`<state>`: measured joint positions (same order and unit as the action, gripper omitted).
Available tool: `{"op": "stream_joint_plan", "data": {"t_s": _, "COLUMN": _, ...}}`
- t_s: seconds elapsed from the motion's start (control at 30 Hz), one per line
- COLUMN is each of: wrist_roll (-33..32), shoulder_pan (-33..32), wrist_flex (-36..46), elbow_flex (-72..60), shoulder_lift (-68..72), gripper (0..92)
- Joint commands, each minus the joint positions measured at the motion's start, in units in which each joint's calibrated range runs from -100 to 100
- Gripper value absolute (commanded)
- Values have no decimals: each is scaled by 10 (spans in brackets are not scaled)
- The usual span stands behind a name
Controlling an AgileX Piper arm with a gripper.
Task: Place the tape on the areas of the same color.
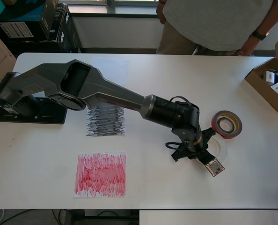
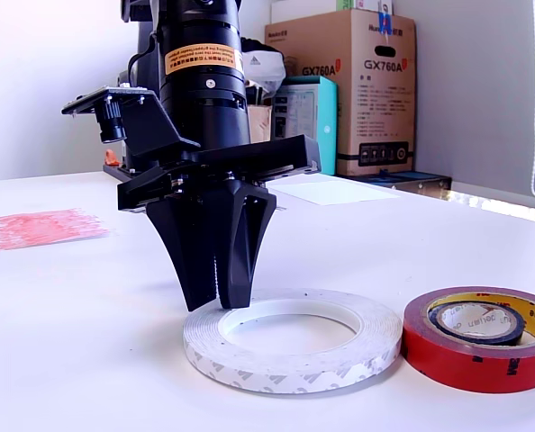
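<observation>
The wide white tape ring (image 2: 294, 346) lies flat on the table; in the overhead view only its faint right rim (image 1: 225, 147) shows. My gripper (image 2: 218, 301) points down at a slight tilt with its two dark fingers pinched together on the ring's rear left rim; in the overhead view the gripper (image 1: 201, 149) covers that side. The red-brown roll (image 2: 479, 351) (image 1: 227, 124) lies just beside the ring, with the small black roll (image 2: 476, 321) (image 1: 227, 124) inside it. The white sheet (image 1: 110, 70) (image 2: 330, 191), black scribbled sheet (image 1: 105, 120) and red scribbled sheet (image 1: 100, 174) (image 2: 42, 227) lie on the overhead view's left half.
An open cardboard box (image 1: 270, 84) with small items sits at the table's right edge in the overhead view. A person (image 1: 214, 23) stands at the far edge. The arm's base (image 1: 26, 105) is at the left. Cardboard boxes (image 2: 358, 85) stand behind the table in the exterior view.
</observation>
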<state>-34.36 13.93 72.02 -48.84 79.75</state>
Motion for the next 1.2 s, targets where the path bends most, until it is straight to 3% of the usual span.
{"op": "stream_joint_plan", "data": {"t_s": 0.0, "wrist_roll": 0, "shoulder_pan": -1, "wrist_flex": 14, "elbow_flex": -3, "shoulder_lift": 2, "gripper": 0}}
{"op": "stream_joint_plan", "data": {"t_s": 0.4, "wrist_roll": 3, "shoulder_pan": -1, "wrist_flex": 20, "elbow_flex": -5, "shoulder_lift": -2, "gripper": 0}}
{"op": "stream_joint_plan", "data": {"t_s": 0.63, "wrist_roll": 50, "shoulder_pan": 0, "wrist_flex": 17, "elbow_flex": -5, "shoulder_lift": 3, "gripper": 0}}
{"op": "stream_joint_plan", "data": {"t_s": 1.17, "wrist_roll": 50, "shoulder_pan": -30, "wrist_flex": 44, "elbow_flex": -10, "shoulder_lift": -1, "gripper": 0}}
